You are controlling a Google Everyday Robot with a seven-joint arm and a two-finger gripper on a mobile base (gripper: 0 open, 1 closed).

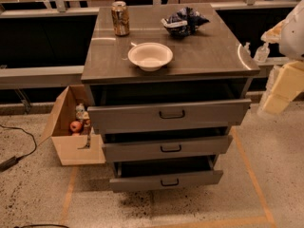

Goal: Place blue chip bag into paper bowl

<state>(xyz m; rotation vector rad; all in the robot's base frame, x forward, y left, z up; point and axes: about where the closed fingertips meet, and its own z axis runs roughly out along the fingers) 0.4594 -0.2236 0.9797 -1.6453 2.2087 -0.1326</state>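
Gripper point(260, 51) seen at right edge of top point(209, 56), just off corner, well apart from bag; how far open cannot be told; nothing seen held

Bag point(183, 22) lying crumpled at back of top, right of can point(120, 18), behind bowl point(150, 56); bowl empty, near front edge

Risks judged: foil could be pinched by loose fold and dropped in transit; light bowl could be nudged off front edge on release; bag, about as wide as bowl, could be left draped over rim
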